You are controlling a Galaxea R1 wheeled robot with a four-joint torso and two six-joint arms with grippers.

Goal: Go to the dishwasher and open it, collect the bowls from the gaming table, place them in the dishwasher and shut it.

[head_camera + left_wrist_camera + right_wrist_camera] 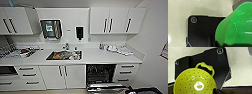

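Note:
The dishwasher (101,73) stands open under the white counter, right of the sink, with its dark racks showing and its steel door (106,87) folded down toward me. In the left wrist view a bright green bowl (235,28) hangs close to the camera above the floor, with my left gripper (224,44) shut on its rim. In the right wrist view a yellow-green perforated bowl (195,83) with a loop handle is held the same way, my right gripper (216,91) shut on its edge. The gaming table is out of view.
A sink (64,55) with dishes sits mid-counter, and a dish rack (15,51) stands at the left. Drawers (126,72) flank the dishwasher on the right, cupboard doors (62,75) on the left. A wall closes the right side. A dark robot part (145,90) is at the lower right.

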